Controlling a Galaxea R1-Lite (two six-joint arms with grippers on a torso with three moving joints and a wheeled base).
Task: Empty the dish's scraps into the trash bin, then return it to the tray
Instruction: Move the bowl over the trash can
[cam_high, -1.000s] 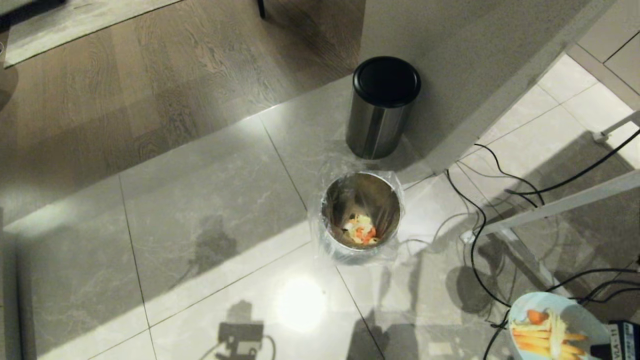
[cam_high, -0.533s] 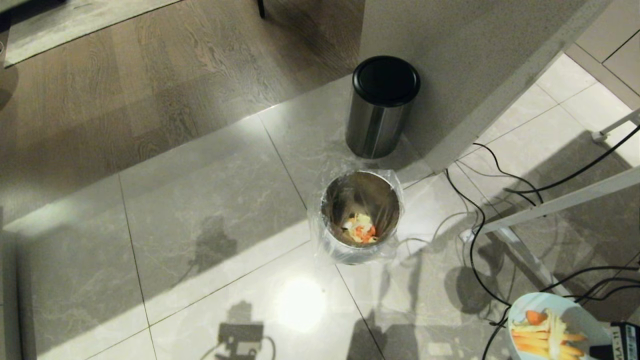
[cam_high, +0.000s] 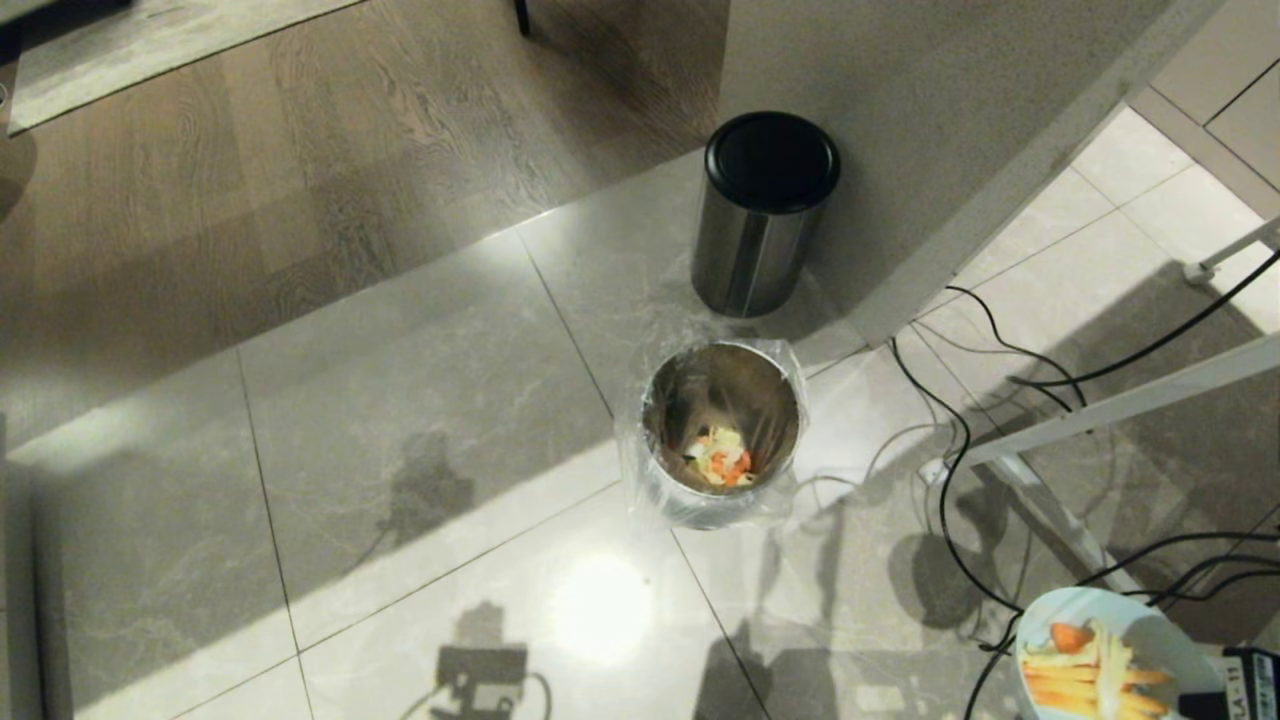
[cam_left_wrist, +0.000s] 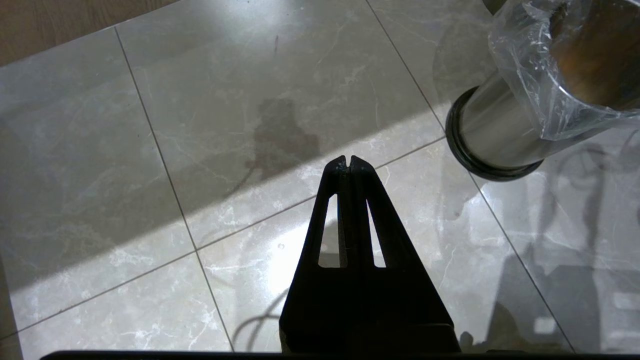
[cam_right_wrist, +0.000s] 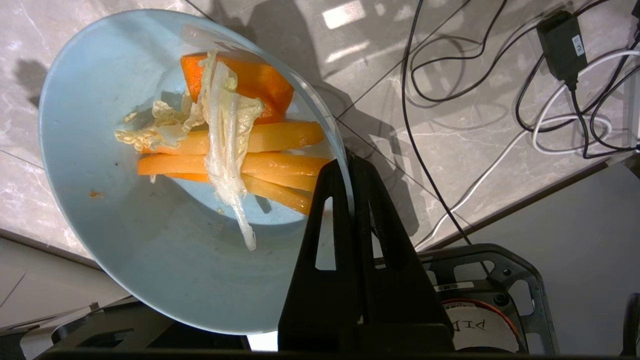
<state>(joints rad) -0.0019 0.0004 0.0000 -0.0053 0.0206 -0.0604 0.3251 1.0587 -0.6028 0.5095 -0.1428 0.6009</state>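
Right gripper (cam_right_wrist: 350, 167) pinches the rim of the light-blue dish (cam_right_wrist: 125, 235), one finger inside the wall and one outside, jaws clamped tight on it. From the head view the dish (cam_high: 1110, 650) sits at the lower right corner, held above the tiled floor (cam_high: 400, 450) and well apart from the trash bin (cam_high: 720, 430). Its scraps (cam_right_wrist: 235, 155) lie in it — orange-yellow sticks side by side, a chunk of carrot, and a pale limp strip of cabbage draped across them. The trash bin, a small steel cylinder lined with a clear plastic bag (cam_left_wrist: 530, 90), stands on the floor with some food already at its bottom. Just behind it stands a black-lidded steel bin (cam_high: 765, 210). Black cables (cam_high: 960, 440) trail over the tiles to the right. Left gripper (cam_left_wrist: 348, 161) hangs empty over the floor beside the trash bin — fingers pressed together.
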